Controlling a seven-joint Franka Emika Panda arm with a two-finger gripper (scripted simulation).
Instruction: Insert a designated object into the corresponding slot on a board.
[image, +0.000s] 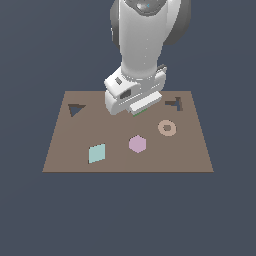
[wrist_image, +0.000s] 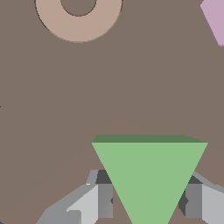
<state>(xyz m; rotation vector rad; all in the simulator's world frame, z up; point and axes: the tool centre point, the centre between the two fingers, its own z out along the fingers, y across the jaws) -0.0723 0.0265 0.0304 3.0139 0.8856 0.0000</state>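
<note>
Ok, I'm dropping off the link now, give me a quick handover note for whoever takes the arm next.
Gripper: fingers either side of the green triangle, apparently shut on it, low over the back middle of the board.
Triangular slot: empty, at the board's far corner on the exterior view's left.
T-shaped cut-out, ring, lilac hexagon and teal diamond are not part of this job.
Done: triangle reached and apparently gripped.
Left: carry it across to the slot, align, insert, release.

A bare simulated test scene, no real room: a flat brown rectangular board (image: 128, 150) floats against a plain dark slate-blue backdrop, all in smooth, untextured rendered colours, with only a glossy white robot arm (image: 142, 45) above it.
</note>
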